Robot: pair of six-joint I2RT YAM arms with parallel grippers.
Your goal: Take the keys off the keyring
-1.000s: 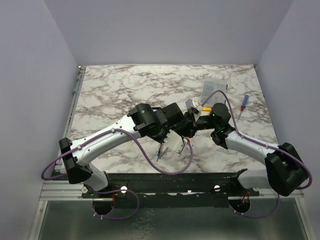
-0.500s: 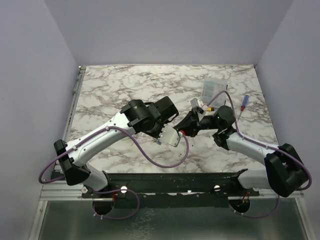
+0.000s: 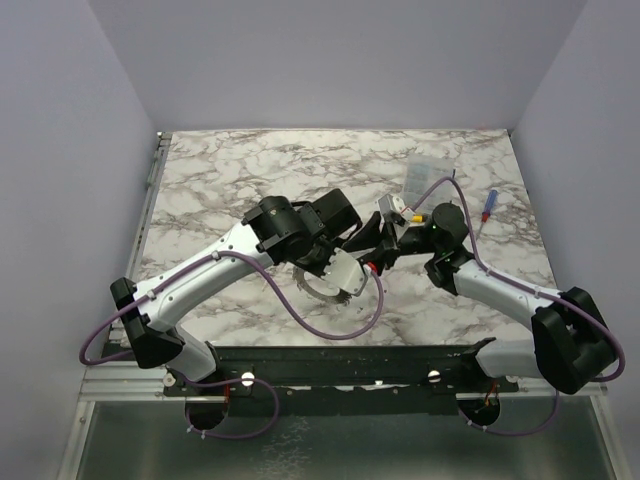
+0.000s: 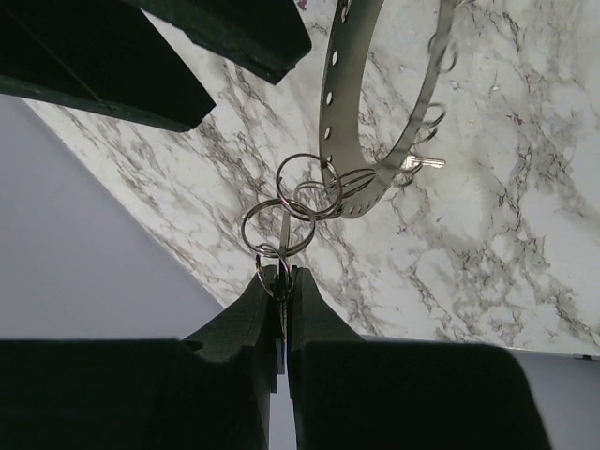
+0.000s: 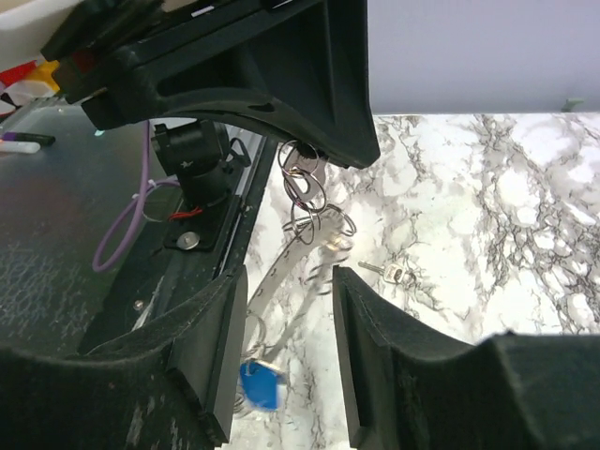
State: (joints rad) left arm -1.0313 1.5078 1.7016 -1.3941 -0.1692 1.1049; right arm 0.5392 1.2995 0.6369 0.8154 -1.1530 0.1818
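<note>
My left gripper (image 4: 281, 274) is shut on a bare silver key (image 5: 305, 169) that has small split rings (image 4: 279, 230) on it. The large flat grey keyring (image 4: 330, 112) hangs from those rings above the table, and in the top view it (image 3: 325, 284) is just below the left gripper (image 3: 336, 260). My right gripper (image 5: 288, 278) (image 3: 372, 254) is open and empty, right beside the left gripper, with its fingers either side of the hanging band (image 5: 277, 274). A blue-headed key (image 5: 261, 384) dangles low on the ring. Another bare silver key (image 4: 424, 164) shows by the band; I cannot tell whether it hangs or lies on the table.
A clear plastic box (image 3: 428, 176) stands at the back right. A screwdriver with a blue and red handle (image 3: 487, 208) lies to its right. A yellow-handled tool (image 3: 411, 215) lies by the right wrist. The marble table (image 3: 220, 180) ends at the metal rail in front.
My left gripper has hardly moved. The keyring now hangs lower beneath it and swings, blurred. The right gripper has stayed close beside it.
</note>
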